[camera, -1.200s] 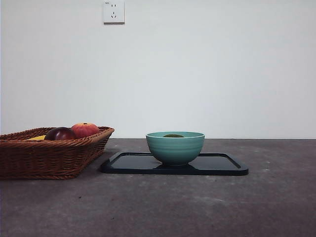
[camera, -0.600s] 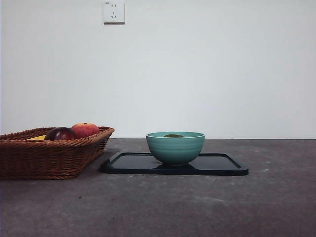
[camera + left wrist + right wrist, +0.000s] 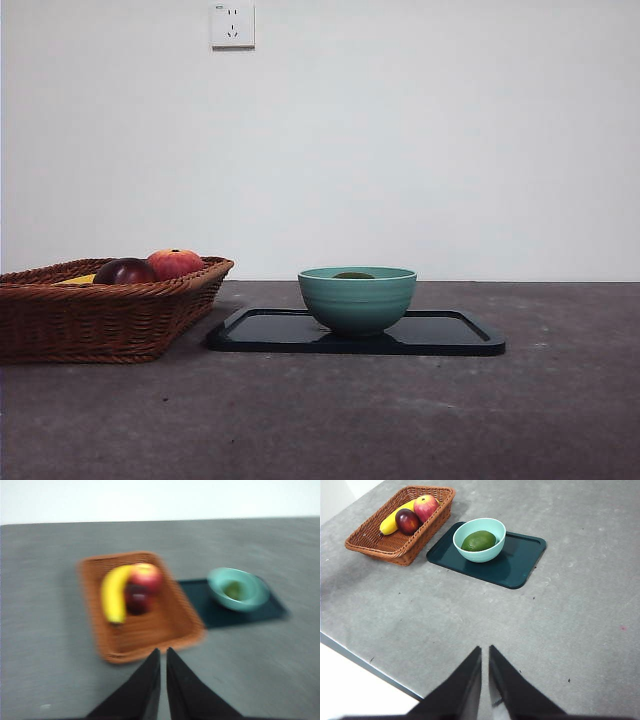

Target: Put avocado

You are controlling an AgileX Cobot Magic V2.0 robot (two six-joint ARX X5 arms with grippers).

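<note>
1. Already the avocado [image 3: 478,540] lies inside the teal bowl [image 3: 479,540]; the bowl stands on the dark tray [image 3: 520,562], at about its middle in the front view.
2. Wicker basket [image 3: 395,542], just beside the tray at 9 o'clock, holds banana [image 3: 395,520], dark red fruit [image 3: 407,521] and apple [image 3: 426,507].
3. Left gripper [image 3: 163,652]: jaws narrow, nearly together, empty, high above the basket's near edge.
4. Right gripper [image 3: 485,650]: jaws narrow, empty, over bare desk [image 3: 580,630], well apart from the tray.
5. Judgement: placement looks complete. Keep both arms high and clear; avoid nudging bowl or tray.

Teal bowl [image 3: 480,540] on dark tray [image 3: 516,565]; wicker basket [image 3: 380,542] beside holds, seemingly, a banana [image 3: 395,520].
</note>
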